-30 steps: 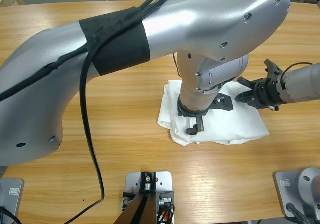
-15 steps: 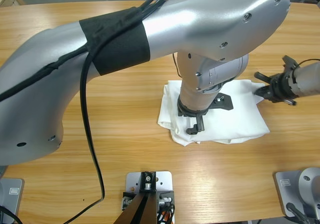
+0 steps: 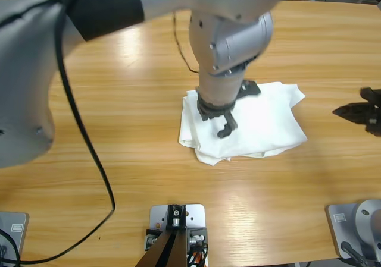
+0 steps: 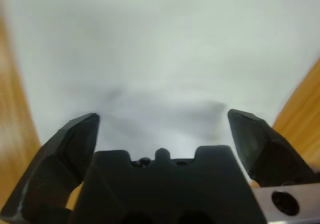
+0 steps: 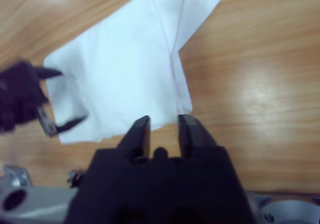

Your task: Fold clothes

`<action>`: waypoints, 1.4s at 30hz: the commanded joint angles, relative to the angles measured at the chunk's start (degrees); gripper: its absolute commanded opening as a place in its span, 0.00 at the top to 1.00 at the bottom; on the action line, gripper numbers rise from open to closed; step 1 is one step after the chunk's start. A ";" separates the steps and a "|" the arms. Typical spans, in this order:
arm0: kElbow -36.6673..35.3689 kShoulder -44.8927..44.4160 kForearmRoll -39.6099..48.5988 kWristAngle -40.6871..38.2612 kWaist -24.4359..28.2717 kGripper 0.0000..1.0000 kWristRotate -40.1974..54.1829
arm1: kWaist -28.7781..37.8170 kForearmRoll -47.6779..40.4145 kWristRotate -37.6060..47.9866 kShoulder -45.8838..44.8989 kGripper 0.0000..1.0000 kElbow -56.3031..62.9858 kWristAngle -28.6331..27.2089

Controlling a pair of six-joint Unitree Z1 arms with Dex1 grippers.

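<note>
A long wooden table [image 3: 119,160] fills the scene, with the white T-shirt [image 3: 262,121] lying folded into a rough rectangle near its middle, slightly to the right in the high view. The left gripper [image 3: 225,121] hangs directly over the shirt with its jaws spread wide apart and nothing between them; the left wrist view shows only white cloth [image 4: 165,59] ahead of it. Its big silver arm [image 3: 229,41] comes down from the top, trailing a black cable [image 3: 89,160] over the wood. The right gripper [image 3: 357,111] sits at the right edge, well apart from the shirt, its jaws nearly together and holding nothing.
</note>
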 commanded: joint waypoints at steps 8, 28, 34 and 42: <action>-29.64 0.60 -2.27 0.61 -0.98 0.00 -71.70 | 1.18 4.05 0.78 -8.05 0.00 2.59 1.09; -30.24 11.27 0.68 -9.62 -0.54 0.00 -63.27 | 1.26 3.24 0.78 -7.05 0.00 3.19 1.15; -29.96 11.88 9.14 -4.30 2.55 0.00 -63.00 | 1.26 3.03 0.78 -7.01 0.00 3.43 1.32; -25.77 11.64 9.47 -2.66 9.39 0.00 -55.65 | 1.26 2.55 0.78 -6.92 0.00 3.71 1.85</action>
